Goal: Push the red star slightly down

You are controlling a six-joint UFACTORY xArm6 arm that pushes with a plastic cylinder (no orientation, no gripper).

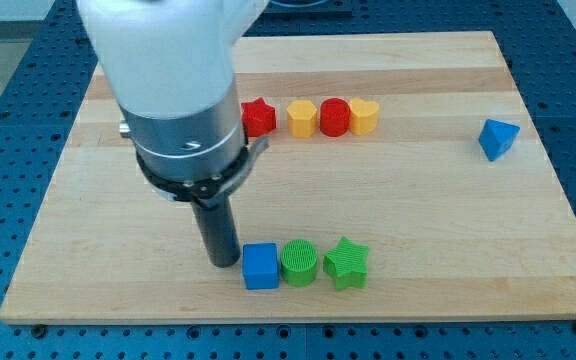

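The red star point(259, 117) lies near the view's top, left end of a row, partly hidden by the arm's grey body. My tip point(222, 262) rests on the board well below the star and slightly left of it. The tip stands just left of the blue cube point(260, 266), close to it; I cannot tell if they touch.
Right of the star sit a yellow hexagon block point(302, 118), a red cylinder point(334, 117) and a yellow heart-like block point(365, 116). A green cylinder point(300, 263) and a green star point(346, 263) follow the blue cube. A blue triangular block point(498, 138) lies at the view's right.
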